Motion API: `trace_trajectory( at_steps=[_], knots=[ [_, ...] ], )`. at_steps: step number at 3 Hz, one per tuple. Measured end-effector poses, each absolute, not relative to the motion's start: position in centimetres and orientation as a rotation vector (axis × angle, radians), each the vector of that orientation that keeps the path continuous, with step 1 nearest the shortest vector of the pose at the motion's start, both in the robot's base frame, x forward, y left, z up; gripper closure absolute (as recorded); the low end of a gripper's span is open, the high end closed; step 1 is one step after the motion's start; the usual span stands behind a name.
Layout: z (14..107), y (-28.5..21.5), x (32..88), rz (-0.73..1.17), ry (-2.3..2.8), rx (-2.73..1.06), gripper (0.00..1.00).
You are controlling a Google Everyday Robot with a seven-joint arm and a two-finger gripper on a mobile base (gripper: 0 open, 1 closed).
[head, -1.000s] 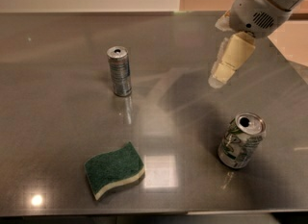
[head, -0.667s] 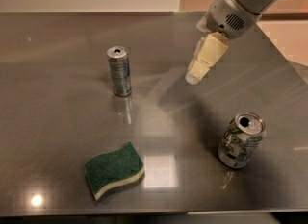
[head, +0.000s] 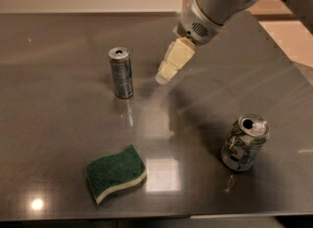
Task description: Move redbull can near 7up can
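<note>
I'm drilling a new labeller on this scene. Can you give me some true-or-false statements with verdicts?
1. The gripper holds the redbull can. False: it hangs to the can's right in the picture, apart from it.
2. The redbull can stands upright. True.
3. The 7up can lies on its side. False: it stands with its top up.
4. The sponge touches neither can. True.

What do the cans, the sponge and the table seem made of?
Redbull can: metal, likely aluminium, shiny silver top. 7up can: thin metal too, dented body, glossy top. Sponge: soft foam, green scouring layer over a pale one. Table: perhaps brushed steel; it mirrors lights. The gripper hangs above the table beside the redbull can.
</note>
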State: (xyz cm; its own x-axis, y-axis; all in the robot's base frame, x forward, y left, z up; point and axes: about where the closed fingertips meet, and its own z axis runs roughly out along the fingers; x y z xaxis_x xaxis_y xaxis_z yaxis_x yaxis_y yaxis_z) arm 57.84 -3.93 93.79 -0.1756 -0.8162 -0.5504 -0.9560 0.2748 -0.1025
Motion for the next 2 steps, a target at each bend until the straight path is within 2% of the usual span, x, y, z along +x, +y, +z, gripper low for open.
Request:
trace_trajectory(
  at_steps=[2],
  knots=[
    [92.6,0.4,59.4,0.424,1.999,-1.587,0.0]
  ],
)
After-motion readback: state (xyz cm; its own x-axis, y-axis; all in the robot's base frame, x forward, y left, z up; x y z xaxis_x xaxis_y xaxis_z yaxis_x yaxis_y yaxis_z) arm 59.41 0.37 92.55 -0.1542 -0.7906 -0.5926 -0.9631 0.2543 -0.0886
